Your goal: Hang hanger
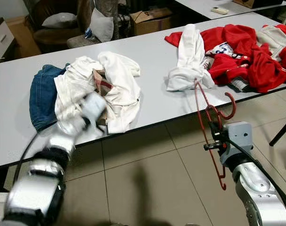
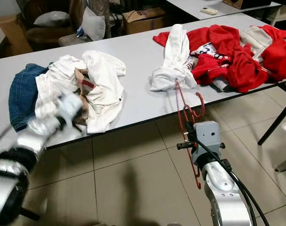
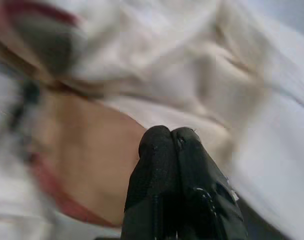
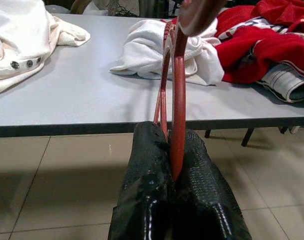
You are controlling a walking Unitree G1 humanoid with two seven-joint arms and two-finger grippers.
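The right tool is closed tight on a red hanger, its two black fingers pinching the thin red frame between them; it holds the hanger in the air just off the table's near edge, over the tiled floor, with the hook curling up beside the table edge and the lower end of the frame hanging below the wrist. The top of the hanger reaches up close to a bunched white garment that lies at the near edge toward the table's right end, whether it touches the cloth cannot be told. Behind that garment a heap of red clothes fills the right end of the table. The left tool has its fingers pressed together with nothing between them, and it sits blurred over a pile of cream-white clothes near the table's left near edge, close above a tan and red patterned piece in that pile. A folded pair of blue jeans lies against the left side of the pile. Beyond the far edge stand a cardboard box and a chair with cushions.
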